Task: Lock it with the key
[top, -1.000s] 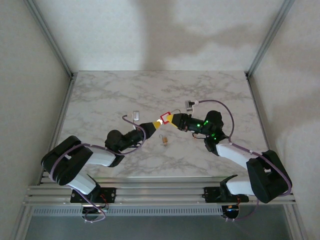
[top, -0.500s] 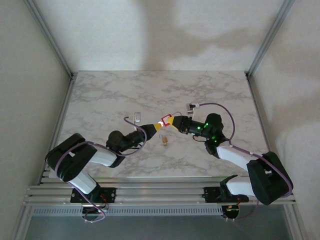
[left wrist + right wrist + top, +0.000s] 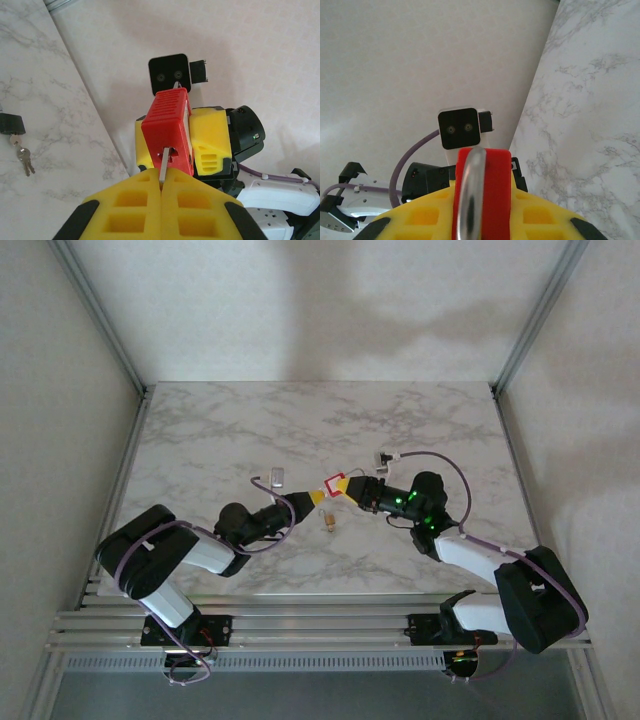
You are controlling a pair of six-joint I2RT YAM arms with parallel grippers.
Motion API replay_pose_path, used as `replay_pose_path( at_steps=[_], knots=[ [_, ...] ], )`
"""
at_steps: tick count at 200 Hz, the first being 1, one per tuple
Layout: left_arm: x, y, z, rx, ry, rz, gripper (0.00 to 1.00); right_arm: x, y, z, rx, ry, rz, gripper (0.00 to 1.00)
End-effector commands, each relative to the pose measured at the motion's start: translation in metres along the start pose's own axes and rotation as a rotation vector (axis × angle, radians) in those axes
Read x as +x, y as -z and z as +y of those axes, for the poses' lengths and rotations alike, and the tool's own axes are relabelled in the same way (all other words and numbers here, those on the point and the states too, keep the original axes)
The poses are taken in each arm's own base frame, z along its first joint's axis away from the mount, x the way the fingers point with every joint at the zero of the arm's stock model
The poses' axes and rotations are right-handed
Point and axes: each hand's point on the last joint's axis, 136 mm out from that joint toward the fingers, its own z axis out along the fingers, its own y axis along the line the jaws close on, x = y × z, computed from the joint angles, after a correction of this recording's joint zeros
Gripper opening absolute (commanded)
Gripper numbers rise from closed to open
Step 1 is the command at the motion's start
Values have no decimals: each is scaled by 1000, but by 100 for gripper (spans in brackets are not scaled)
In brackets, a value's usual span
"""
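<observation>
A red padlock (image 3: 333, 484) hangs above the table's middle, gripped by my right arm. My right gripper (image 3: 347, 488) is shut on the padlock's body (image 3: 496, 200). Its yellow fingers (image 3: 427, 215) flank the body, and the silver shackle (image 3: 470, 200) points at the right wrist camera. From the left, my left gripper (image 3: 317, 495) meets the lock. In the left wrist view that gripper (image 3: 161, 176) is shut on a thin silver key (image 3: 165, 164). The key's blade reaches into the keyhole on the padlock's bottom face (image 3: 167, 125).
A small dark padlock (image 3: 328, 521) with a bunch of keys lies on the marble table (image 3: 250, 430) just in front of the grippers. It also lies at the left of the left wrist view (image 3: 11, 123). Metal frame posts (image 3: 100, 315) stand at the back corners.
Both grippers and the red padlock have drifted slightly toward the near edge and a little right. The grips look unchanged.
</observation>
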Motion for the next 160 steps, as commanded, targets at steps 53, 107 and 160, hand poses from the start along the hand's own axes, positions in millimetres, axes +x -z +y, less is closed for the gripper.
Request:
replay_pose_path(
  at_steps=[53, 107, 160],
  knots=[
    [-24, 20, -30, 132, -54, -137, 0, -37, 19, 8, -6, 56, -204, 0],
    [-24, 23, -27, 122, -49, -148, 0, -41, 23, 5, -8, 38, -229, 0],
    [-24, 23, -27, 121, -50, -150, 0, -43, 25, 6, -18, 35, -241, 0]
  ],
)
